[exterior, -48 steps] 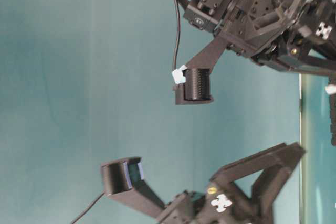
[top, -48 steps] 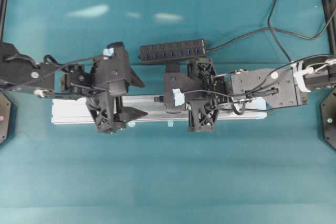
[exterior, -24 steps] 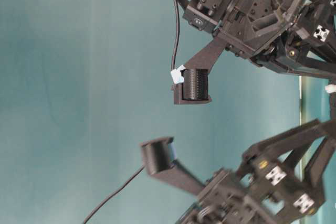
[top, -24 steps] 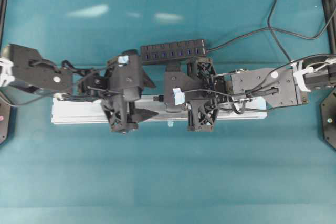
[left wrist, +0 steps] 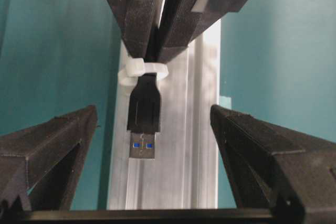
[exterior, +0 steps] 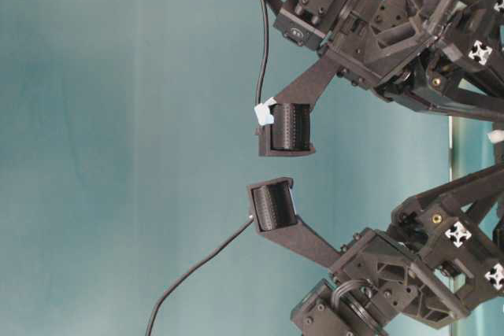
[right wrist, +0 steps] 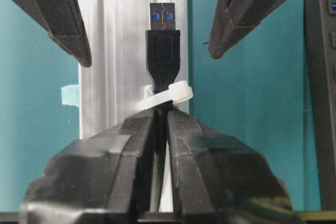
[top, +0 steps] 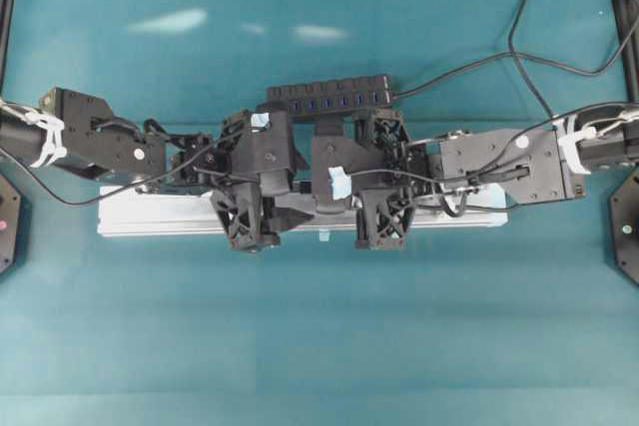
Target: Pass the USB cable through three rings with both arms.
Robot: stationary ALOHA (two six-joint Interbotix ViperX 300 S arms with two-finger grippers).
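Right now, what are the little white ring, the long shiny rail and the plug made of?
The ring looks like bendy, milky plastic, since it is see-through white. The rail looks like brushed aluminium: pale silver with long grooves. The plug has a matte black plastic body and a shiny metal tip with blue inside.

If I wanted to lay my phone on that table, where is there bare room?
The wide teal strip in front of the silver rail is bare, as is the back left corner behind the left gripper. The middle is crowded: both grippers meet over the rail, the right gripper holding the USB cable.
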